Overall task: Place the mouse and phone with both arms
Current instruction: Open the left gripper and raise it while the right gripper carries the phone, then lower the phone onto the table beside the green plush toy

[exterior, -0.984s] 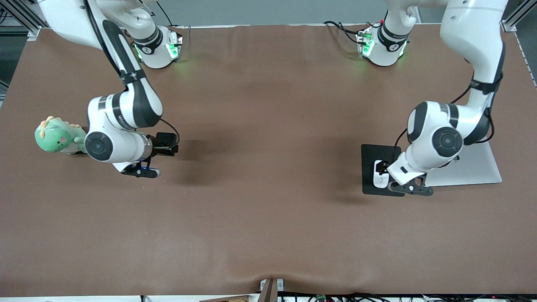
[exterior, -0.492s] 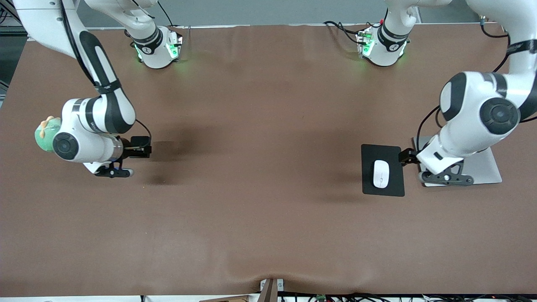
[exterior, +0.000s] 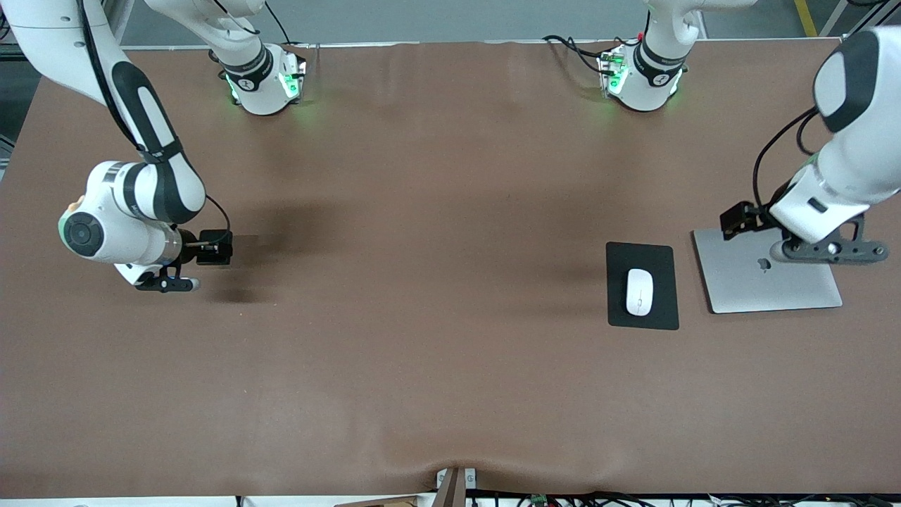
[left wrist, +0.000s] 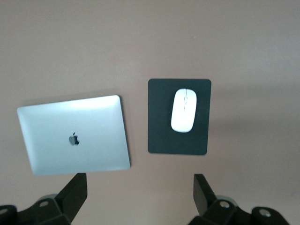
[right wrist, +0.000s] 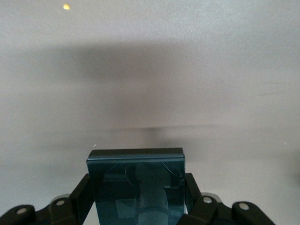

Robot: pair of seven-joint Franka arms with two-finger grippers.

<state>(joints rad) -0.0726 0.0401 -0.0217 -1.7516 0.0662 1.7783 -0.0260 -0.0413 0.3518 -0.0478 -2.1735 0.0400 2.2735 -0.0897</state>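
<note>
The white oval mouse lies free on the black mouse pad. My left gripper hangs high over the silver laptop, open, with nothing between its fingers. The glossy black phone stands upright between the fingers of my right gripper, which is shut on it above bare table near the right arm's end. In the front view the phone is hidden under the hand.
A closed silver laptop lies beside the mouse pad toward the left arm's end. A green plush toy peeks out from under the right arm's wrist. Brown cloth covers the table.
The left arm has lifted off the mouse and drawn back over the laptop. The right arm has carried the phone toward its end of the table, covering most of the plush toy.
</note>
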